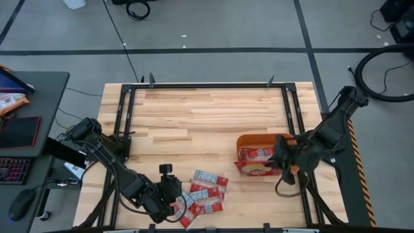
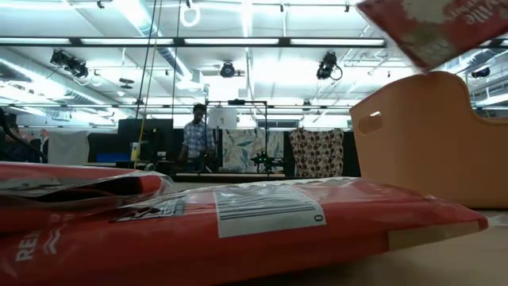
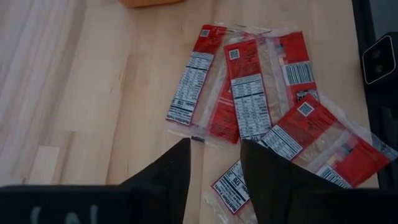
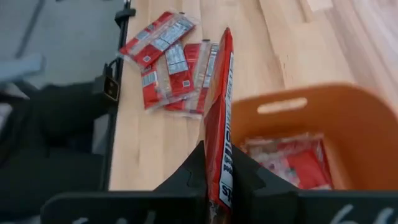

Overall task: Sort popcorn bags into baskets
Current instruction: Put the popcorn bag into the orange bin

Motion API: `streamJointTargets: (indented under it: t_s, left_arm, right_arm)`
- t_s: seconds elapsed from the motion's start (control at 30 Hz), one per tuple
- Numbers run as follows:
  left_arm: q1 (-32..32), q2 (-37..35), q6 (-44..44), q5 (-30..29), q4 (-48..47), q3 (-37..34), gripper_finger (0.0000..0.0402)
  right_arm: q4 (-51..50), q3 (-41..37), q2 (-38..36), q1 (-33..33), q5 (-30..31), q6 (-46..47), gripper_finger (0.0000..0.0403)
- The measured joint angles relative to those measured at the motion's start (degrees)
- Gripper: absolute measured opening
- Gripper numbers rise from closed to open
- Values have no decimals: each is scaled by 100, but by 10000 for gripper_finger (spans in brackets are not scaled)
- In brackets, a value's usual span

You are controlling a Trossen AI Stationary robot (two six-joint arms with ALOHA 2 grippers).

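Popcorn bags (image 1: 206, 191) lie in a loose pile on the table (image 1: 194, 116), right under and in front of the left gripper (image 3: 214, 155). Its two fingers are spread apart with nothing between them, pointing down at the pile. The closest bag sits just past the fingertips, partly on top of another bag.

The right gripper (image 4: 219, 186) is clenched on one popcorn bag (image 4: 219, 124), held on its thin edge. That held bag hangs just above the near rim of the orange tub (image 4: 354, 124). Below and past the gripper, at least two more bags already lie flat inside the tub.

What could go wrong? The held bag is over the rim, not over the middle. If the fingers let go here, I think it could hit the rim and slide out onto the table. On the left side, the bags overlap, so a grab could pinch two at once or push the pile away.

Counting: one tub. About three bags are in the pile, but they overlap, so I cannot be sure. One bag is held.
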Motion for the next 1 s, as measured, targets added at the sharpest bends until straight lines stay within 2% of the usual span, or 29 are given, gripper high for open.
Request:
streamJointTargets:
  t_s: [0.33,0.47,0.77,1.0]
  left_arm:
    - [-2,4,-2,2,-17,-2,146]
    - [-2,4,-2,2,-20,-2,146]
    - [7,4,-2,2,-22,-2,146]
    - [17,4,-2,-9,-20,-2,146]
  right_arm:
    - [119,-1118,-1799,255,275,812,33]
    - [-341,-1291,-2263,255,278,1429,32]
    - [-1087,-1864,-2443,251,275,2576,32]
    - [-1135,-2207,-2444,197,112,2738,61]
